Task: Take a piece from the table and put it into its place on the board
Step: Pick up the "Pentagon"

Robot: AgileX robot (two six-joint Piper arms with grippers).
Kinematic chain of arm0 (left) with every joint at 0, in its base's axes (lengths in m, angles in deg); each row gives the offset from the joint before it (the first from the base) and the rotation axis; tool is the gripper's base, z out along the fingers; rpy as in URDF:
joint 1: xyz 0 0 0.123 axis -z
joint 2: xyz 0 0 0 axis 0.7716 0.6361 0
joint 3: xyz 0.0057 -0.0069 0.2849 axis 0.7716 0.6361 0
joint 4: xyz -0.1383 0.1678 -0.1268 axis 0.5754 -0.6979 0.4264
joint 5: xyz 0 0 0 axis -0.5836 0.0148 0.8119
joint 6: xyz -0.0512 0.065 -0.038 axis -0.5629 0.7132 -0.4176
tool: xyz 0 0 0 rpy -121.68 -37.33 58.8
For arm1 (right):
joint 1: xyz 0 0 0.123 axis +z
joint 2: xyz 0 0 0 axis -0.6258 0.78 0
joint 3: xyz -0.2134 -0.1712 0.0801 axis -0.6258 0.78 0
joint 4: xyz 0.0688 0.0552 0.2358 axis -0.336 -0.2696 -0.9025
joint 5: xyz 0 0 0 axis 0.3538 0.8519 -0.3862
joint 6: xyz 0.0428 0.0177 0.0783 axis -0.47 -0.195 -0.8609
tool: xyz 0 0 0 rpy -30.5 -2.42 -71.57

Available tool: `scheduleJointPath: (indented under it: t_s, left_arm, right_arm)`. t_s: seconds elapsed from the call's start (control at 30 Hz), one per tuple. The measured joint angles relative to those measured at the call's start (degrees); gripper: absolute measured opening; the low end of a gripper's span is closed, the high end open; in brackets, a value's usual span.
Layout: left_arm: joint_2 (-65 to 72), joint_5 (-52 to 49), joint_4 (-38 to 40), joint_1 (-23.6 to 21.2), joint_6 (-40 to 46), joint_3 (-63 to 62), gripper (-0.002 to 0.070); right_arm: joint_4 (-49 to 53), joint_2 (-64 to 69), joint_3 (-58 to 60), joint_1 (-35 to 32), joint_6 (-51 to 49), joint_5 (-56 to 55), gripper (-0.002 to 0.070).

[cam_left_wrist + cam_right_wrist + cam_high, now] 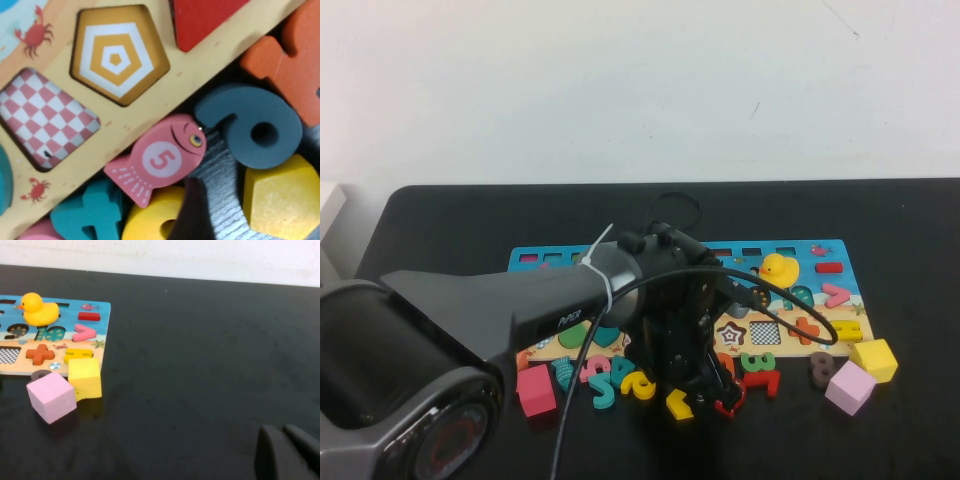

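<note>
The yellow pentagon piece (282, 200) lies on the black table (440, 215) just off the near edge of the board (803, 252); it also shows in the high view (680, 405). My left gripper (705, 392) hangs low over it and is open. One dark finger (192, 212) stands beside the piece with a gap; the other finger is out of view. The board's pentagon recess (117, 60) is empty. My right gripper (287, 455) is shut and empty over bare table to the right of the board (102, 310).
A pink fish "5" (160, 160), a grey-blue "6" (250, 130), a yellow curved number (150, 220) and a teal piece (95, 220) crowd the pentagon. A yellow duck (779, 270) sits on the board. Yellow (873, 359), lilac (849, 387) and red (535, 390) cubes lie nearby.
</note>
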Motion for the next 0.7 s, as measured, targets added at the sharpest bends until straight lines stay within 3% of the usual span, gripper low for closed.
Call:
scheduleJointPath:
  t_s: [0.23, 0.7]
  left_arm:
    - [0.4, -3.1, -0.2, 0.0, 1.2, -1.3, 0.0405]
    - [1.6, -9.6, 0.7, 0.5, 5.8, -6.7, 0.0393]
  right_arm:
    - [0.0, 0.0, 0.0, 0.0, 0.0, 0.0, 0.0019]
    - [0.0, 0.0, 0.0, 0.0, 0.0, 0.0, 0.0019]
